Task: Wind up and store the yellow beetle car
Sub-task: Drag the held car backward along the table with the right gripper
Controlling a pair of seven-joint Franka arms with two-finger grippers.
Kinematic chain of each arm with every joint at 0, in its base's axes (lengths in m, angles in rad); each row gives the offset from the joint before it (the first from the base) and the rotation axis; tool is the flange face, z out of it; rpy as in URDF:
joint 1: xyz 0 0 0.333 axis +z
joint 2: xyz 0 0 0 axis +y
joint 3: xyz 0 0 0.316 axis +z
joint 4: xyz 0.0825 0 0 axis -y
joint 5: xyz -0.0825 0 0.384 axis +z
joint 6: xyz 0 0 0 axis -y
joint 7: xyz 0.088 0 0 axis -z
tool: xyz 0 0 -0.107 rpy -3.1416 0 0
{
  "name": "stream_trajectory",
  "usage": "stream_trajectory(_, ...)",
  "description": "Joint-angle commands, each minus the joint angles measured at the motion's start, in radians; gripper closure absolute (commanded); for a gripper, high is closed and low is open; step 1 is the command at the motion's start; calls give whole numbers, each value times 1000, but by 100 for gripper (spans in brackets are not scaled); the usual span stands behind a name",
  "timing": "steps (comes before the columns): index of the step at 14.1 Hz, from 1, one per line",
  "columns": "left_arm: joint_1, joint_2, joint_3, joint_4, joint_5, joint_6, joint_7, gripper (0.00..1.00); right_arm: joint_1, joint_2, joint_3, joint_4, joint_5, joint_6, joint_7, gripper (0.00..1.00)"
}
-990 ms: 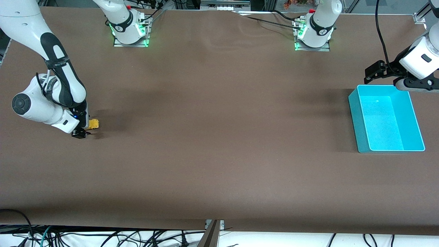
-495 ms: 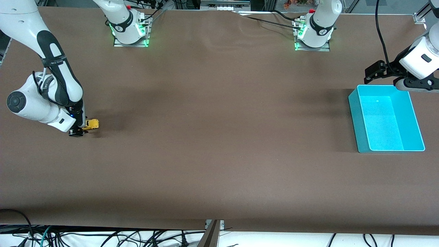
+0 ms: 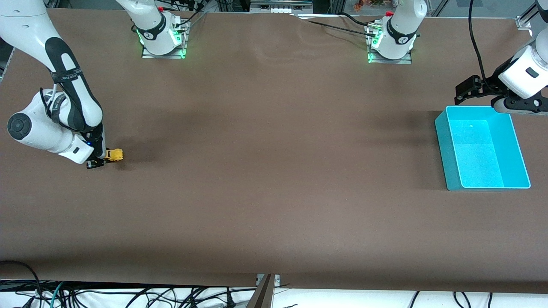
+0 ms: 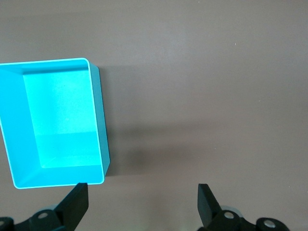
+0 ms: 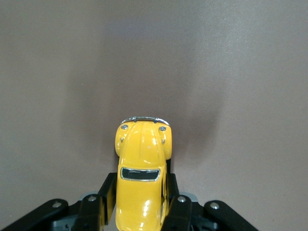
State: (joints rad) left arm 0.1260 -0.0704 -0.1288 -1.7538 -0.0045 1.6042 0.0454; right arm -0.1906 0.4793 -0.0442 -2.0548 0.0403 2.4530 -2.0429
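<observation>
1. The yellow beetle car [image 3: 114, 155] is found on the table [image 3: 274, 171], well apart from the turquoise bin [image 3: 447, 141], toward the right arm's end
2. Its long axis is pointed straight away from the right gripper [image 5: 139, 204], with the nose outward
3. The car's sides are clamped between the right gripper's fingers [image 5: 107, 192], wheels apparently on the table
4. The left gripper [image 4: 142, 202] is kept waiting over the bin's edge, jaws wide apart and nothing held
</observation>
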Motion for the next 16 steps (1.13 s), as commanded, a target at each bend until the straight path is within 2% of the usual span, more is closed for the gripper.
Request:
stream_trajectory(1,9,-5,-5,-3,5,-3,24,0,-9,-27,4,-35,29,15,19,69)
stream_trajectory(6,9,-5,-5,-4,5,-3,24,0,-9,-19,3,-36,29,15,133,70)
stream_trajectory(12,9,-9,-5,-3,6,-10,24,0,-12,-13,1,-42,29,30,116,70)
stream_trajectory(16,4,-11,-6,-1,6,-12,22,0,-56,2,3,-39,27,55,69,70)
